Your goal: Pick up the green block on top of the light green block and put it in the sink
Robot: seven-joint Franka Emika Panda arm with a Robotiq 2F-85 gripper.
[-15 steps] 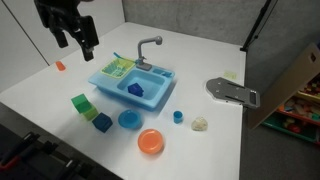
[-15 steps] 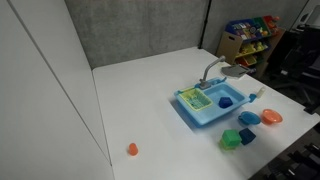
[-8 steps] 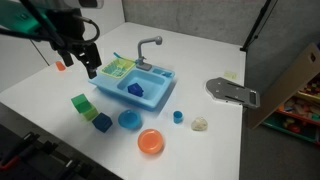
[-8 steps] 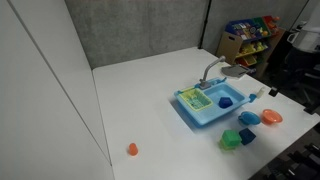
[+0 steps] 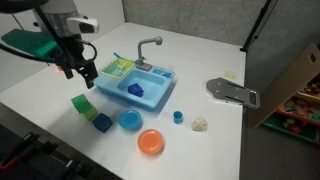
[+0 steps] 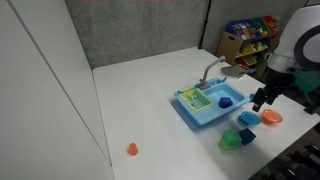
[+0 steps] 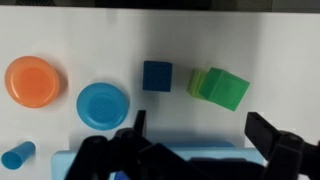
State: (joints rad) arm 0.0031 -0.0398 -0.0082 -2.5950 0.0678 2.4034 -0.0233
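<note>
The green block (image 7: 228, 88) sits on top of the light green block (image 7: 197, 82), which shows only as a pale strip at its left edge in the wrist view. The stack also shows in both exterior views (image 5: 82, 102) (image 6: 232, 139), on the table in front of the light blue sink (image 5: 150, 97) (image 6: 205, 112) (image 7: 75, 160). My gripper (image 5: 80, 70) (image 6: 262, 99) (image 7: 201, 133) is open and empty. It hovers above the table between the sink's rack end and the stack, apart from both.
A blue cube (image 7: 157, 76) (image 5: 102, 123) lies next to the stack. A blue bowl (image 7: 103, 104) (image 5: 129, 120), an orange bowl (image 7: 32, 81) (image 5: 150, 142) and a small blue cylinder (image 5: 178, 116) stand further along. A grey tool (image 5: 232, 92) lies beyond the sink.
The arm has come mostly straight down toward the sink's rack end and the stacked blocks. The blocks have not moved.
</note>
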